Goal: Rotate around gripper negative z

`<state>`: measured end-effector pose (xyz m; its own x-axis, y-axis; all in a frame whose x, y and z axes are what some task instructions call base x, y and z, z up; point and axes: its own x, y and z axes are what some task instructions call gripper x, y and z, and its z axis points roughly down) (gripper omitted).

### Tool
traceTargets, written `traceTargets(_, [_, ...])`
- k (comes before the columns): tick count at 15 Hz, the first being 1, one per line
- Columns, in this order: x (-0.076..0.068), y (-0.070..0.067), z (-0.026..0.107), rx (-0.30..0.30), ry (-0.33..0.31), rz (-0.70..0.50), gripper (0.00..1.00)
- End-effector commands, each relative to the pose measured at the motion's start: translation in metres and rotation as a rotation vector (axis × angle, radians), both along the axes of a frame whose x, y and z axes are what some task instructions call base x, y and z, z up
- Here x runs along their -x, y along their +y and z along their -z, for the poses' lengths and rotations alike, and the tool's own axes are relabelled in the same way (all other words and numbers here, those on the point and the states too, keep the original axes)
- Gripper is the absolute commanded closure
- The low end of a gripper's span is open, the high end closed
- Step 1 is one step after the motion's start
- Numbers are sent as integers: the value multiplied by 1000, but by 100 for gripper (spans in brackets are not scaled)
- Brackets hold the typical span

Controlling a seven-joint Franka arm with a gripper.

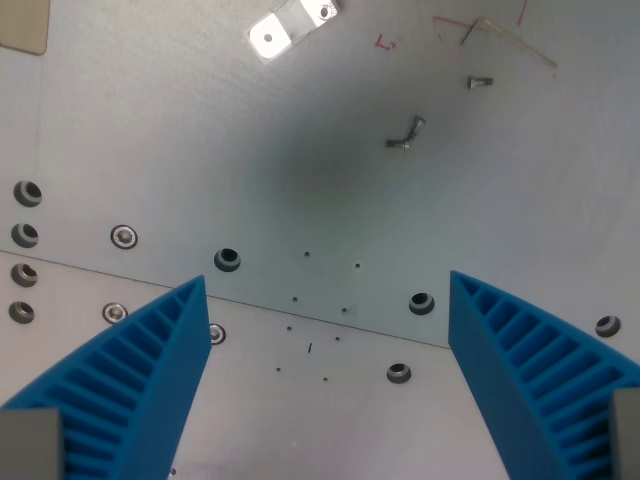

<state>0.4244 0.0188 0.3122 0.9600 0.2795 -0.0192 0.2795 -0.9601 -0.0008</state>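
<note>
My gripper [325,285] is open and empty. Its two blue ribbed fingers show at the bottom of the wrist view, one at the left [130,385] and one at the right [535,375], wide apart. They hang above a grey metal plate [320,170] with bolt holes. Nothing lies between the fingers.
A shiny metal bracket [285,28] lies at the top. Three small screws [480,82] lie at the upper right, near red pen marks [385,42] and a thin wire [515,42]. Several bolt holes and screw heads [228,260] dot the plate.
</note>
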Motion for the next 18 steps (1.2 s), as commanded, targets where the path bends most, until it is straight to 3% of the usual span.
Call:
traceTargets(1, [0,0,-3,0,-6,-14,0])
traceTargets(18, [0,0,-3,-4,-5,-240,0])
